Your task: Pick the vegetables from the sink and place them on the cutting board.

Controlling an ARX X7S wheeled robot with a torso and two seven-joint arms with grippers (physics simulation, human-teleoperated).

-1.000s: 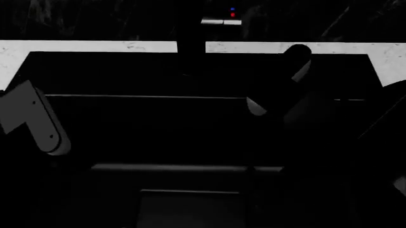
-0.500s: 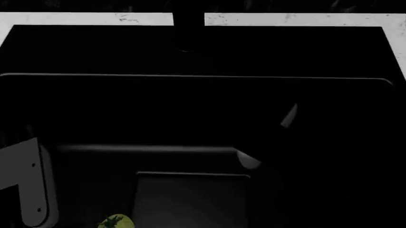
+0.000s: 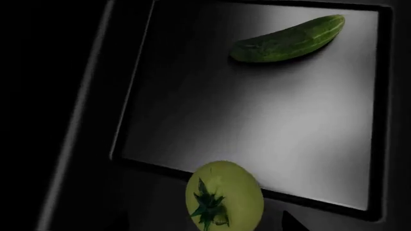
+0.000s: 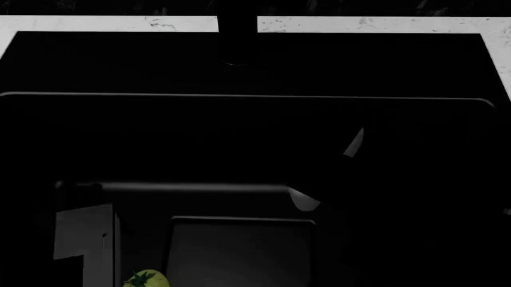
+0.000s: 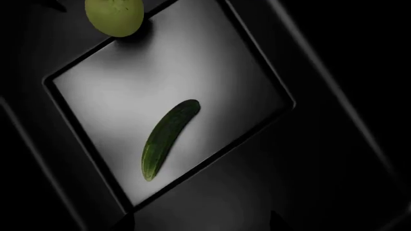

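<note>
Down in the black sink (image 4: pixel 239 137), both vegetables are lying untouched: the cucumber (image 5: pixel 168 138) is resting flat on the paler recessed panel (image 3: pixel 257 110) of the basin floor, and the tomato (image 3: pixel 224 195) is sitting right at that panel's raised edge, stem star facing up, well apart from the cucumber. Both wrist cameras are looking down on the pair from above, so each arm is hanging over the basin, and each view is showing its own dark fingertips at the bottom edge; the head view is too dark to show them, but I can tell that the left and right fingers are wide apart. From the head, only the tomato's top is peeking in at the bottom edge, near the pale link of the left arm (image 4: pixel 84 239); the white countertop (image 4: pixel 112 23) is running along the far side, and the cutting board is not appearing in any view. The step in hand seems to be approaching for a first pick. Doing it well probably means choosing one vegetable per arm, opening fully before descending, and coming straight down. For the cucumber, closing across its narrow width near the middle should be keeping it from pivoting; the round tomato may be rolling off the panel edge if nudged, so centring over the stem matters.
</note>
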